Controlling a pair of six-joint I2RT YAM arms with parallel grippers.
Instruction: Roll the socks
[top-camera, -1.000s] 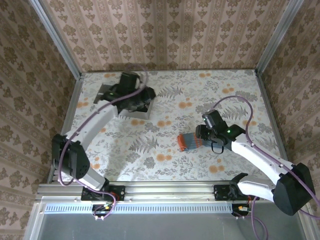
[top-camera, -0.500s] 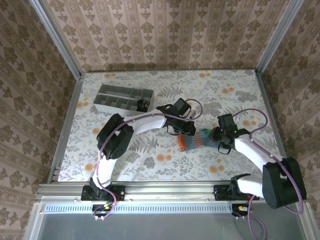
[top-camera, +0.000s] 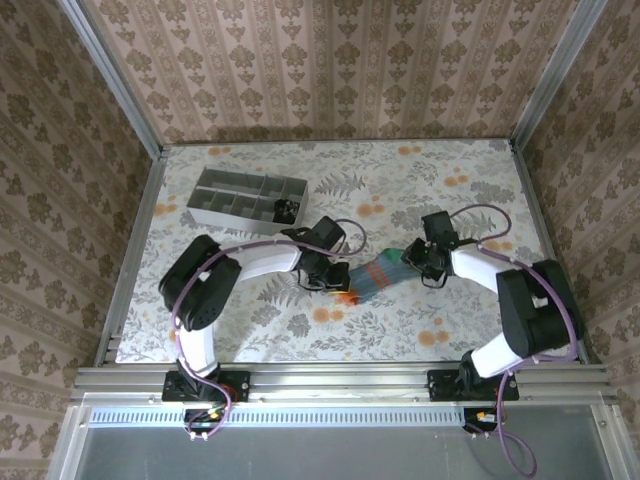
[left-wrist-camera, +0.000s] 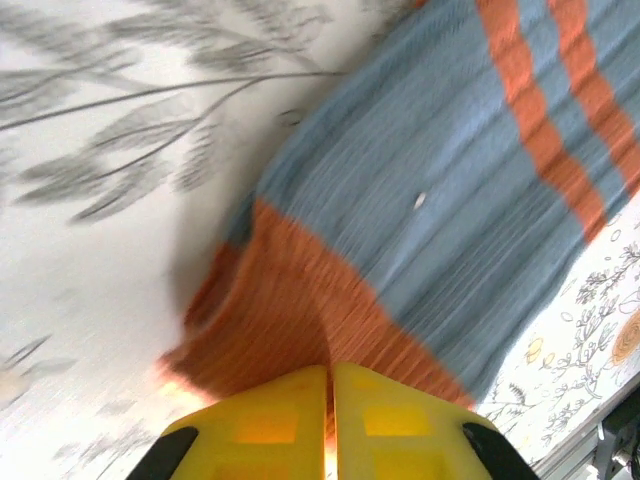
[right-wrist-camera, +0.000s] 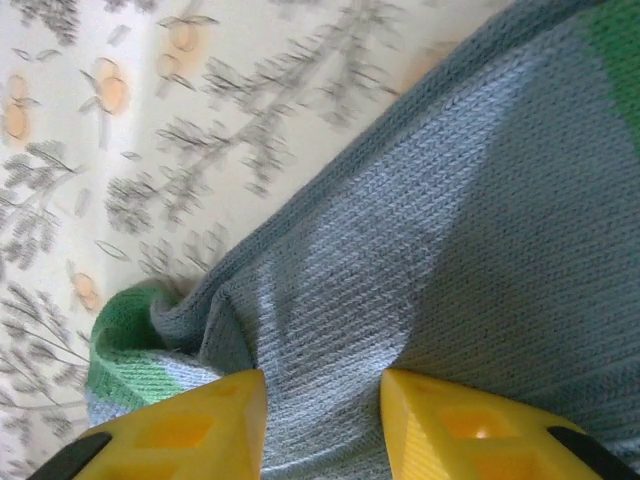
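Striped damask wallpaper walls, floral-print table, aluminium frame rail

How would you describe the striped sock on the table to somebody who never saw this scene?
On the floral table, look near the middle. The sock lies there: teal-grey with orange stripes, an orange cuff and a green toe, unlike the plain grey tray at the far left.

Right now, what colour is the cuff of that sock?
The cuff is orange, clearest in the left wrist view.
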